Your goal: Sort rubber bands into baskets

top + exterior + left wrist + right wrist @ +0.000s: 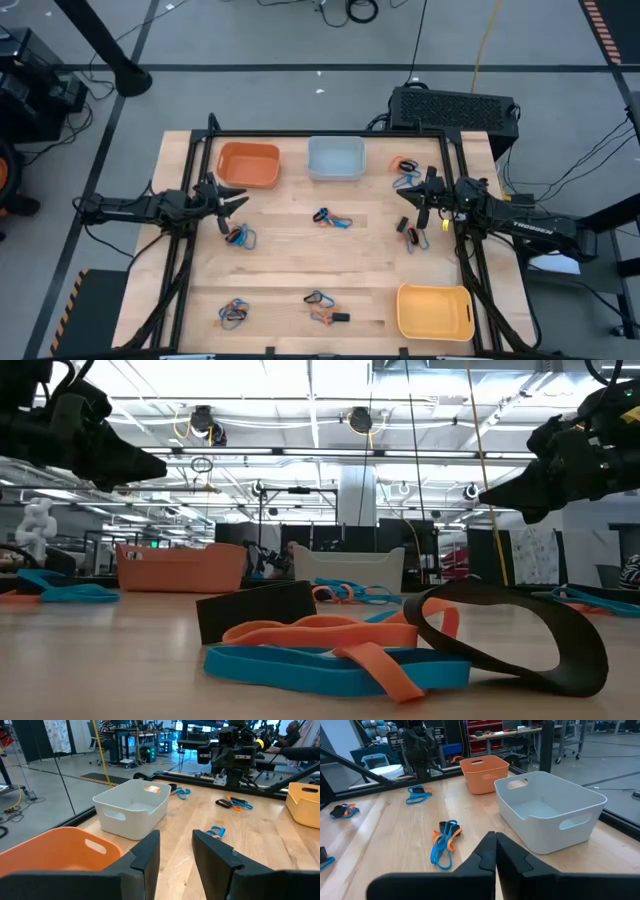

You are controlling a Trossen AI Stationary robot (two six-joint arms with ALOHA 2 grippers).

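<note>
Three baskets are seen from above on the table: the orange basket and the grey basket at the far edge, and the yellow basket at the near right corner. Small heaps of rubber bands are spread over the wood between them.

The left gripper is held just beside the orange basket. Its fingers are shown by the left wrist view to be a little apart, with nothing held between them. The inside of the grey basket is seen there too, and it is empty.

The right gripper is held near the bands on the right side. Its fingers are shown by the right wrist view to be pressed together, with nothing held.

Only in the low view can one heap be seen up close: orange, blue and black bands are tangled together.
</note>
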